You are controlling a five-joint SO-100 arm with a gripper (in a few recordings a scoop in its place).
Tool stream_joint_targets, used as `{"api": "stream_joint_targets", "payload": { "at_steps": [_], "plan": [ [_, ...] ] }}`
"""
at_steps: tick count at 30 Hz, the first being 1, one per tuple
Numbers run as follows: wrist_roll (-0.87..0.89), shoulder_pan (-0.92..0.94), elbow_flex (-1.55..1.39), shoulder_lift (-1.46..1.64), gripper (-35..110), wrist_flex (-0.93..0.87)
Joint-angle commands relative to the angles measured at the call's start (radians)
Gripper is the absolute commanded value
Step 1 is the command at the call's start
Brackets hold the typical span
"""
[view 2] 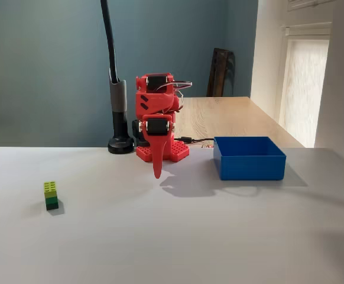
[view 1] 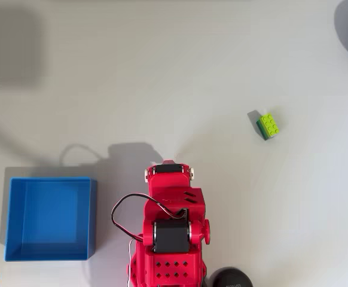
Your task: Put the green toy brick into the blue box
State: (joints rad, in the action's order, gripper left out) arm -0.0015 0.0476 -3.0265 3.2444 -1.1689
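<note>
No readable text, labels, brands or numbers anywhere.

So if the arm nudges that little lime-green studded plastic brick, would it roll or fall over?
The small lime-green studded plastic brick looks stiff and probably light. Its flat sides suggest it would slide rather than roll. In the fixed view it stands taller than wide, so a push near its top might tip it on the smooth white table.

Matt white table top (view 2: 160, 236), smooth. Glossy-looking plastic green toy brick (view 2: 51, 195), studded top. Smooth bright plastic blue box (view 2: 249, 158), slight sheen. Red plastic arm (view 2: 157, 127), matt, perforated base. Bare wood tabletop (view 2: 231, 118) behind, grain visible.
</note>
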Motion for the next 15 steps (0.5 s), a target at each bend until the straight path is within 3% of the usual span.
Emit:
{"api": "stream_joint_targets", "payload": {
  "at_steps": [1, 15],
  "plan": [
    [-0.011, 0.014, -0.006, 0.011, 0, -0.014],
    [-0.012, 0.017, 0.005, 0.002, 0, 0.066]
  ]
}}
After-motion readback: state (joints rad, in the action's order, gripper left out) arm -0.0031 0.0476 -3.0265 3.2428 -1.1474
